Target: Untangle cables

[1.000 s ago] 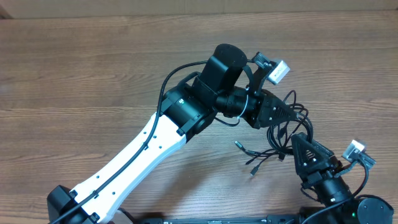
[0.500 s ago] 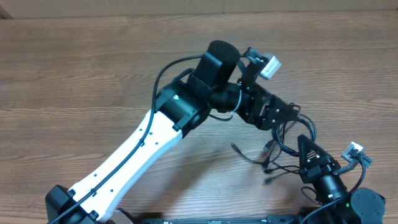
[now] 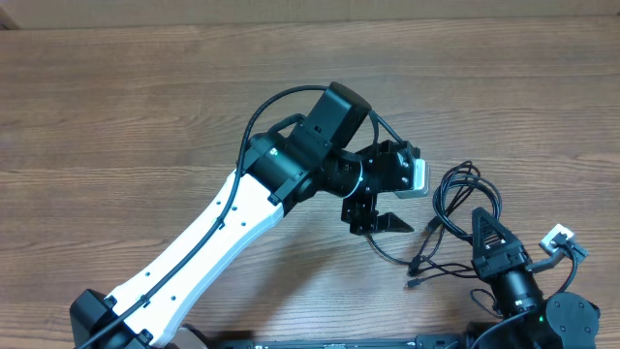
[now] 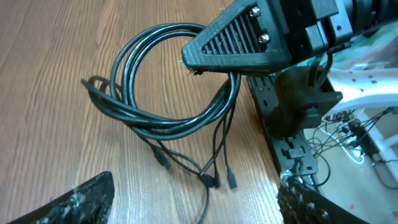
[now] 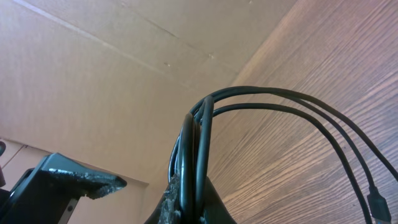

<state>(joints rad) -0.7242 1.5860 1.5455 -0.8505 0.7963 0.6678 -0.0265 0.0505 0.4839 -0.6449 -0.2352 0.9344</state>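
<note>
The cables (image 3: 444, 194) are thin black cords hanging in a loose loop above the wooden table (image 3: 145, 116), and their plug tips (image 3: 415, 262) trail toward the front. My right gripper (image 3: 481, 217) is shut on the loop's near side. The right wrist view shows the cords (image 5: 205, 124) pinched upright in that gripper (image 5: 196, 190). My left gripper (image 3: 376, 220) hovers open just left of the loop and holds nothing. In the left wrist view the loop (image 4: 168, 121) hangs from the right gripper (image 4: 189, 62). One loose strand runs along the table between the left gripper's (image 4: 193, 205) wide-spread fingers.
The left arm (image 3: 223, 233) reaches diagonally from the front left, with its thick black wire (image 3: 260, 121) arching over it. The right arm's base (image 3: 542, 310) and its wiring (image 4: 348, 130) sit at the front right edge. A cardboard wall (image 5: 93, 74) stands beyond the table.
My left gripper opened, let go of the cables and drew back to the left and toward the front. My right gripper shut on the bundle, which now hangs as a looser loop.
</note>
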